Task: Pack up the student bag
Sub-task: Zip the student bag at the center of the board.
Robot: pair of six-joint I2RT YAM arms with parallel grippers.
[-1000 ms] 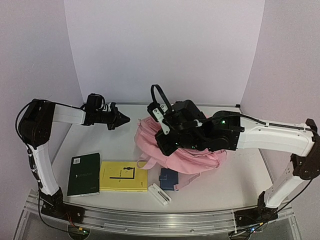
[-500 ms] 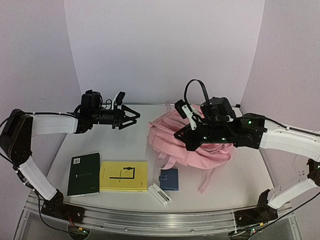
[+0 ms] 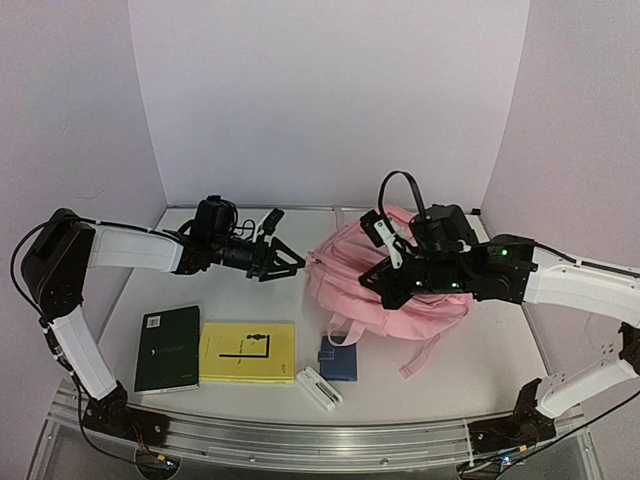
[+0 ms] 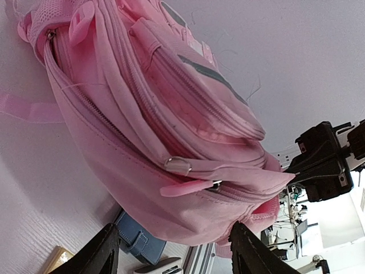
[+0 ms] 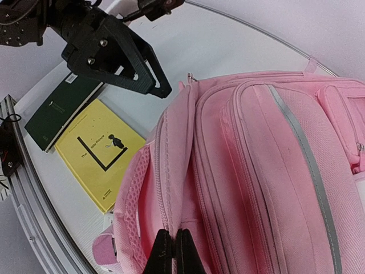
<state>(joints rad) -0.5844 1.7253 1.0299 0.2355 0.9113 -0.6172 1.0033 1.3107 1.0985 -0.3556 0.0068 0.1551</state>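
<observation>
At your far left, a dark green rectangular book (image 3: pixel 167 348) lies flat near the front edge of the white table (image 3: pixel 200 295). A yellow rectangular book with a black line drawing on its cover (image 3: pixel 247 352) sits just beside it on the right.

Above and behind them, your left gripper (image 3: pixel 284 264) reaches in from the left. Its jaws are spread apart and hold nothing, and they point at the left end of the bag without touching it.

Further right, near the front, a small white oblong case (image 3: pixel 319 388) lies at an angle. A small blue fabric pouch (image 3: pixel 339 358) lies just behind it, close under the bag's near edge.

The large soft pink fabric backpack with silver-grey reflective strips (image 3: pixel 345 272) lies on its side in the right half of the table, zip pockets upward and a strap trailing toward the front.

Your right gripper (image 5: pixel 174 251) sits over the bag with its jaws pressed together. The tips are down on the pink fabric beside a zip seam, but you cannot tell whether a fold is pinched between them.
</observation>
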